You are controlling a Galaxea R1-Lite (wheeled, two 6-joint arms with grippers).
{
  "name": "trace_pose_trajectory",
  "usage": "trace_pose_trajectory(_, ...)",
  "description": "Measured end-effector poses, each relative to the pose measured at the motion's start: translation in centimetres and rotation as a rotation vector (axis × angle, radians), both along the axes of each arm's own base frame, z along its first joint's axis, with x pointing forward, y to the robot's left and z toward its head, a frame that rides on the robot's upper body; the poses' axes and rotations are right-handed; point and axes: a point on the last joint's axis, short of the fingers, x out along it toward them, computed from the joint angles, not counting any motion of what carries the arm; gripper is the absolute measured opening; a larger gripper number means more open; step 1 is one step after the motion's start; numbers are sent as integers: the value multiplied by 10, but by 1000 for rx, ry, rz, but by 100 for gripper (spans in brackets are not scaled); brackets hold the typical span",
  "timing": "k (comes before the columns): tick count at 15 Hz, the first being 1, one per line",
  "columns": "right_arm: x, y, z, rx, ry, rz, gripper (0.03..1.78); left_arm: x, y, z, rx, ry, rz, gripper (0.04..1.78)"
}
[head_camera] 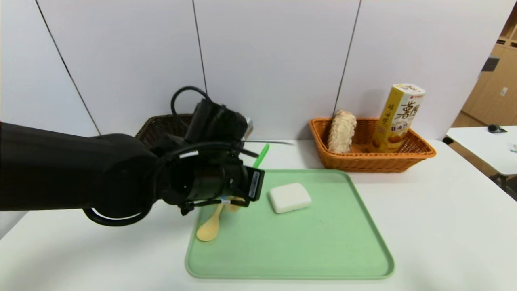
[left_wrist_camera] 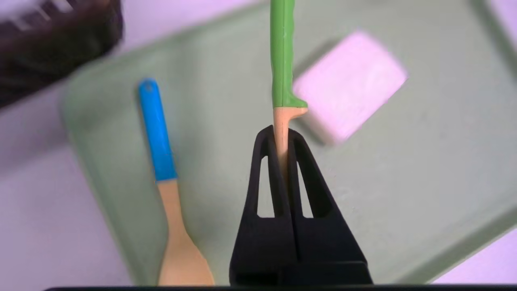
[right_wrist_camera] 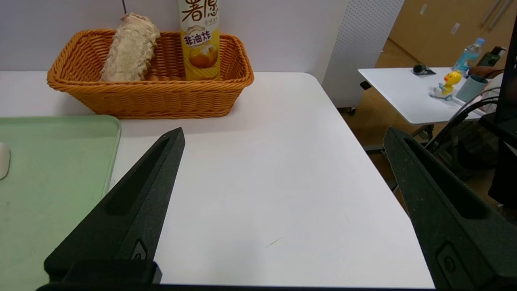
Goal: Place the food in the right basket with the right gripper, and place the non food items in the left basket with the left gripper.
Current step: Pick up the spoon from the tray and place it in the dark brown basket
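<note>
Left pincer [left_wrist_camera: 282,137]: closed tight on the pale wooden neck of the green-handled utensil [left_wrist_camera: 282,52], just below where the green sleeve ends; the grip sits there, I judge, because the bare neck is thin enough for the two fingers to pinch flat.
Green-handled utensil: lifted clear of the green tray [head_camera: 323,250], its handle pointing away from the wrist toward the back wall; its working end is hidden behind the fingers, so what kind of tool it is cannot be told.
Left arm pose: reaches in from the robot's left, low across the tabletop [head_camera: 444,226], wrist bent over the tray's far-left corner, with the dark basket [head_camera: 161,123] just behind it.
Step in hand: likely carrying the utensil to the dark basket, since it is not food and that basket stands on the left.
Blue-handled wooden spoon [left_wrist_camera: 167,190]: lies flat on the tray's left side, bowl toward the tray edge, apart from the held utensil; probably the next non-food piece.
White block [head_camera: 290,197]: rests on the tray, near the middle; whether it is soap or food is not clear.
Right pincer [right_wrist_camera: 282,210]: spread wide and empty, hanging over bare tabletop to the right of the tray, seemingly idle.
Orange basket [head_camera: 420,155]: at the right rear, already holding a crumbed roll [head_camera: 341,131] leaning on its wall and a tall yellow snack box [head_camera: 400,115] standing upright.
</note>
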Motion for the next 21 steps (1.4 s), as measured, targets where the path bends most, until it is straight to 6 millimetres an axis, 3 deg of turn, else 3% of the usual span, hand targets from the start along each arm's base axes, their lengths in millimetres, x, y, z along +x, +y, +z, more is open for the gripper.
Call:
trace_pose_trajectory(3, 0, 0, -1, 0, 4, 0, 169, 28, 29, 35, -36, -225, 80, 5)
trace_pose_trajectory(6, 0, 0, -2, 0, 8, 0, 169, 76, 75, 46, 34, -472, 203, 5)
trace_pose_trajectory(9, 0, 0, -3, -1, 19, 0, 169, 125, 116, 33, 79, -555, 330, 5)
trace_pose_trajectory(12, 0, 0, -4, -1, 25, 0, 169, 158, 139, 8, 126, -502, 396, 5)
trace_pose_trajectory(17, 0, 0, -4, -2, 25, 0, 169, 171, 146, -22, 186, -418, 443, 5)
trace_pose_trajectory(21, 0, 0, -5, -2, 31, 0, 169, 171, 149, -26, 190, -395, 476, 66)
